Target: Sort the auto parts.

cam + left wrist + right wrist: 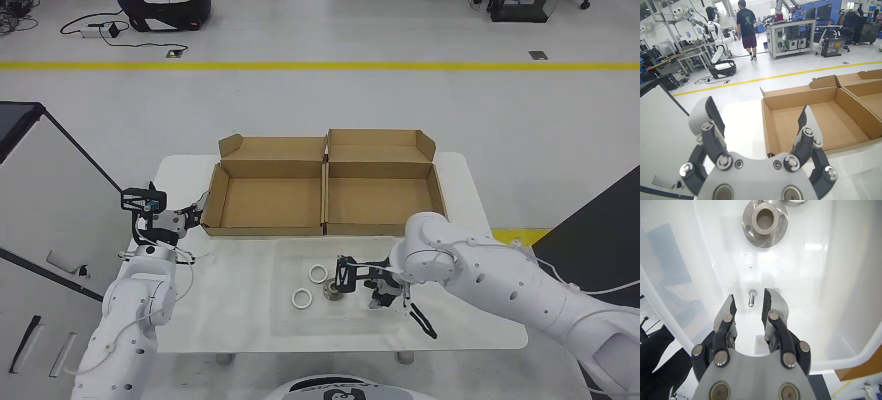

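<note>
A small silver bolt [752,298] lies on the floor of the translucent white tray [857,360], between the fingertips of my right gripper [749,296], which is open and not touching it. Beyond it sits a metal flange [764,222] with a raised hub, and a ring's edge [795,201] shows past that. From above, the right gripper [377,293] is low in the tray [240,300], just right of the flange [331,292] and two white rings [318,272] [301,298]. My left gripper [761,117] is open and empty beside the left cardboard box [810,121].
Two open cardboard boxes [270,200] [380,195] stand side by side at the back of the table, both with bare floors. The left gripper [188,215] hovers at the left box's outer wall. A second bolt head [776,290] peeks from behind one right finger.
</note>
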